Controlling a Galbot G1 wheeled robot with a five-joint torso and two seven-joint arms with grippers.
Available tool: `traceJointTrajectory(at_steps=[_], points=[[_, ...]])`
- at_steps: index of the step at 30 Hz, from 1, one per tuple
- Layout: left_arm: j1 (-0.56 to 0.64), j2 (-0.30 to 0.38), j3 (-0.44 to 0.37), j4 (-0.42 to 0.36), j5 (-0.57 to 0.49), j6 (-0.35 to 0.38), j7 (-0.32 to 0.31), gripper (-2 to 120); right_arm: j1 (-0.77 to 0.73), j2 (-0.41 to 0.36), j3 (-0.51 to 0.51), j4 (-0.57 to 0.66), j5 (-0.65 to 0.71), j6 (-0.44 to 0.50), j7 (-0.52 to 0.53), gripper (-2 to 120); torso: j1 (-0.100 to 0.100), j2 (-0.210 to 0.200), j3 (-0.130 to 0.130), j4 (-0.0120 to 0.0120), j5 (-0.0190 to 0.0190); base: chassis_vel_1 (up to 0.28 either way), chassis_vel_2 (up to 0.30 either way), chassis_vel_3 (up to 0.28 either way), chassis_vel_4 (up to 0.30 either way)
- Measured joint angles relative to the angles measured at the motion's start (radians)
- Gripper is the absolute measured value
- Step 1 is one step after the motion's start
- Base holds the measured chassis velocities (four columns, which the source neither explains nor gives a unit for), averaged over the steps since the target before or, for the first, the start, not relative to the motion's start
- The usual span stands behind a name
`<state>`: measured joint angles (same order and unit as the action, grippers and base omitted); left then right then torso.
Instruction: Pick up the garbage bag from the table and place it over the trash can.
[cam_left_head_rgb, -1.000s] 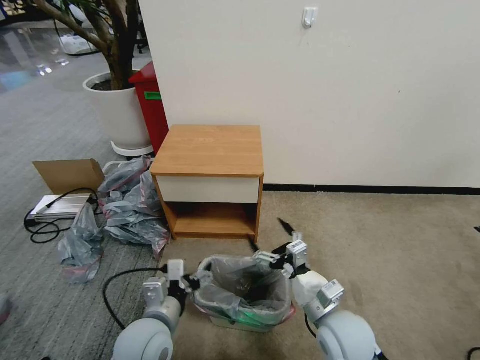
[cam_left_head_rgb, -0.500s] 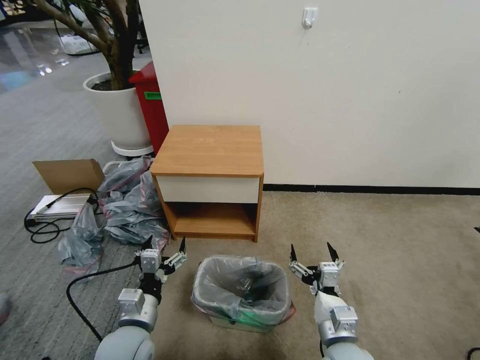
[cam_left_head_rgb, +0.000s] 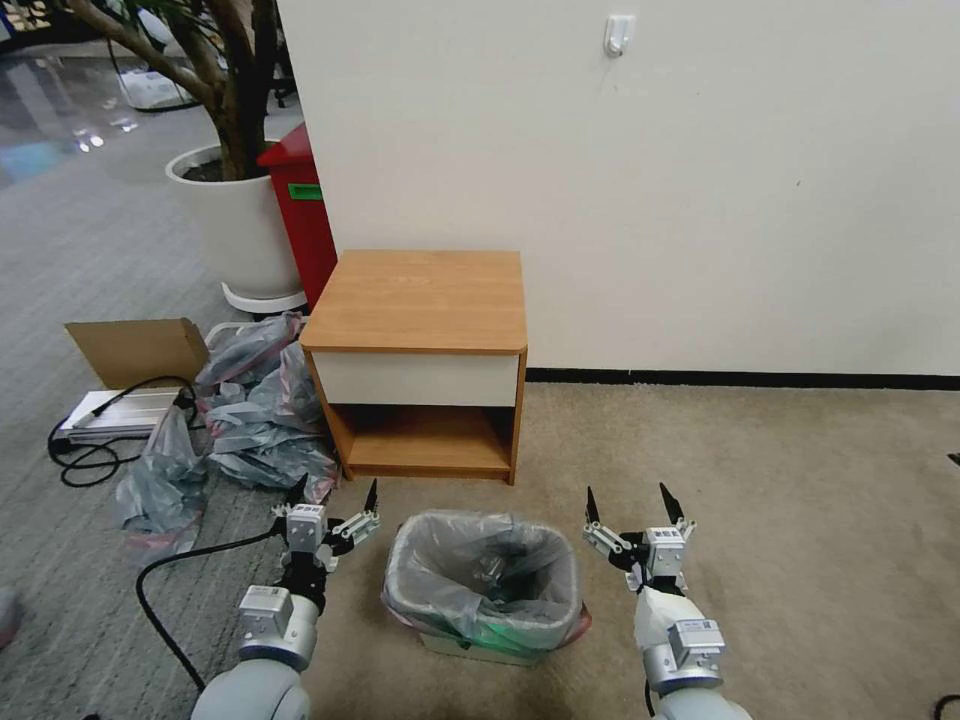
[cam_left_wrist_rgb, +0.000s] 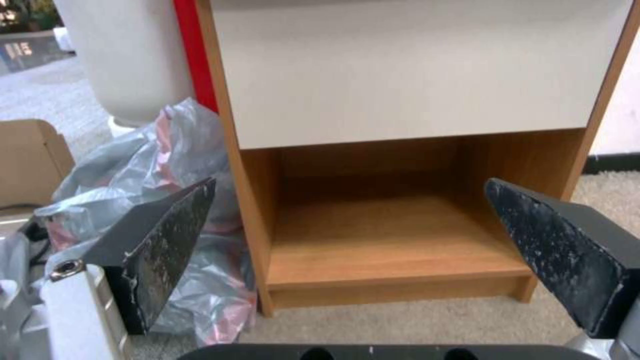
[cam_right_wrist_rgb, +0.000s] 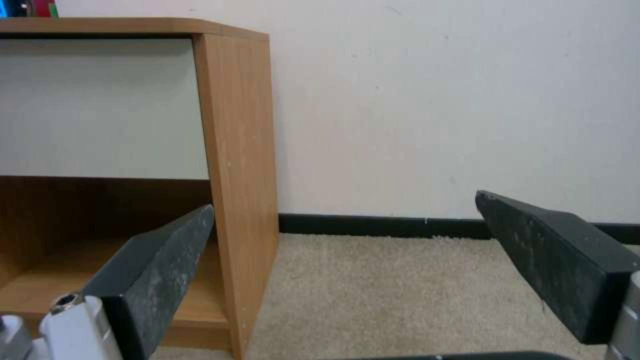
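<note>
Garbage bag (cam_left_head_rgb: 470, 570) lines trash can (cam_left_head_rgb: 470, 640) — unlabelled.

— Any writing you can read here?
— None. The red bin (cam_left_head_rgb: 300, 205) carries a green label (cam_left_head_rgb: 306, 191), but its print is too small to make out.
— And the small tags on the wrists?
— Pale stickers near each pincer, unreadable too. Nothing on the cardboard box (cam_left_head_rgb: 138, 350) either.
</note>
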<state>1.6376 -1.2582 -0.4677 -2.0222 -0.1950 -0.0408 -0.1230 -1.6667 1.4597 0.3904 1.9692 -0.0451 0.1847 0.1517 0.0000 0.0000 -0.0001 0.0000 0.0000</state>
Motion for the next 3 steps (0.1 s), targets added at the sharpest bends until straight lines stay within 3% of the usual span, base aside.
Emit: traceJointTrajectory(at_steps=[3], points=[[0.000,0.000,0.000,0.000,-0.001,0.002,0.000,100,0.000,0.000,0.000,0.000,0.000,0.000,-0.001,100,0.000,0.000,0.000,0.0000,0.0000,0.000,0.000,0.000,0.000]])
